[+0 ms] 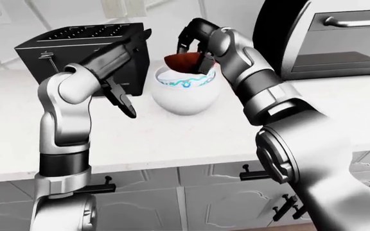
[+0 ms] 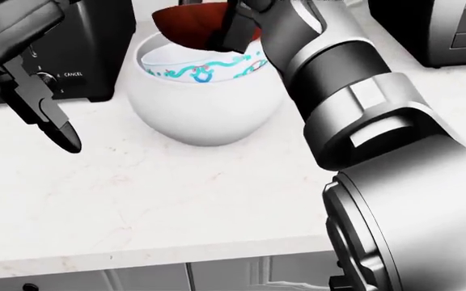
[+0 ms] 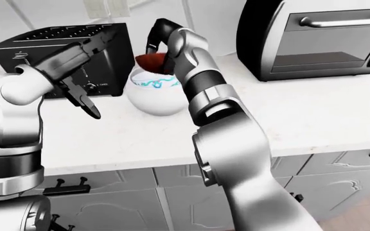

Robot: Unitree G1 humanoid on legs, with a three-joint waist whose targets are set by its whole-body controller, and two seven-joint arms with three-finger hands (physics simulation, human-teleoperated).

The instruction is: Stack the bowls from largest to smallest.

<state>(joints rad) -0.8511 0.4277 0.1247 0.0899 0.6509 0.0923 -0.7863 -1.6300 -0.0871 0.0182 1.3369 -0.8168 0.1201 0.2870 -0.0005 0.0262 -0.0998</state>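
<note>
Left-eye view: 2 arms over a pale marbled counter (image 1: pixel 172 139), three bowls near the middle of the picture
Large bowl: white bowl (image 1: pixel 185 92) with a teal-patterned bowl nested inside it, upright on the counter, just right of the toaster (image 1: pixel 82 50)
Small bowl: dark red bowl (image 1: pixel 182 62), tilted, held above the white bowl's opening at its upper right rim; in the head view its lower edge overlaps that rim, and I cannot tell whether they touch
Right hand: right hand (image 1: pixel 195 45) reaches down from above, its dark fingers (image 2: pixel 237 27) closed on the red bowl's right edge
Left hand: left hand (image 1: pixel 120 98) hangs left of the white bowl, apart from it, holding nothing; its fingers are spread and point down toward the counter, most clearly in the head view
Toaster: black, at the left of the view against the tiled wall, slots on top, a knob and a CANCEL label on its face in the head view
Oven: silver toaster oven (image 3: pixel 320 38) with a bar handle, at the upper right on the counter, well apart from the bowls
Cabinets: grey cabinet doors (image 1: pixel 191 197) with black handles below the counter edge
</note>
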